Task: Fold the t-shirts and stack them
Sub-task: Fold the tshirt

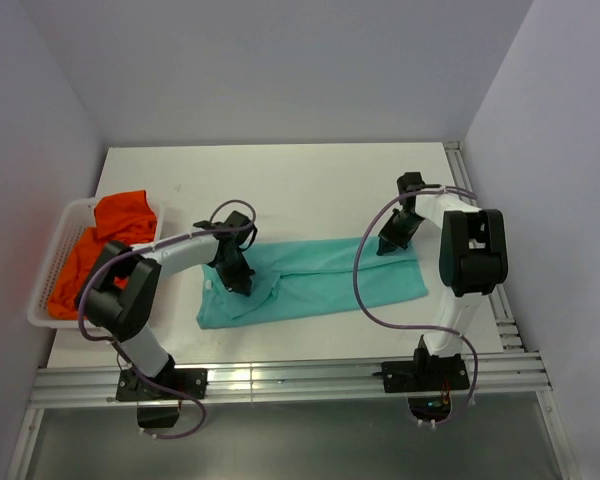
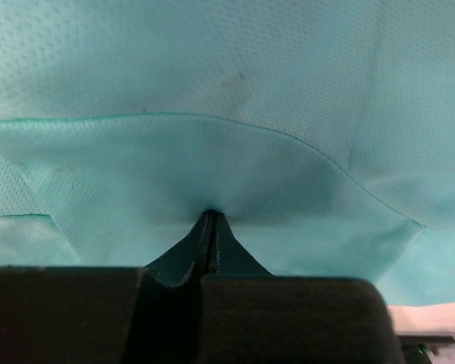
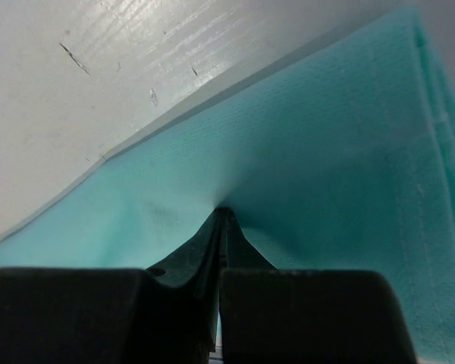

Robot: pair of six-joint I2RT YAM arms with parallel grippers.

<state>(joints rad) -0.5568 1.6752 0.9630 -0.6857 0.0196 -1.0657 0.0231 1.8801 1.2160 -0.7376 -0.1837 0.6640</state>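
Observation:
A teal-green t-shirt (image 1: 320, 278) lies spread lengthwise across the middle of the white table (image 1: 310, 180). My left gripper (image 1: 234, 277) is shut on its cloth near the left end; the left wrist view shows the fabric (image 2: 227, 114) puckered at the closed fingertips (image 2: 209, 214). My right gripper (image 1: 388, 246) is shut on the shirt's far edge at the right end; the right wrist view shows the teal cloth (image 3: 326, 152) pinched at the closed tips (image 3: 225, 209). Orange-red t-shirts (image 1: 105, 240) lie crumpled in the basket at the left.
A white slatted plastic basket (image 1: 55, 262) stands at the table's left edge. An aluminium rail frame (image 1: 300, 378) runs along the near edge. Grey walls close in the back and both sides.

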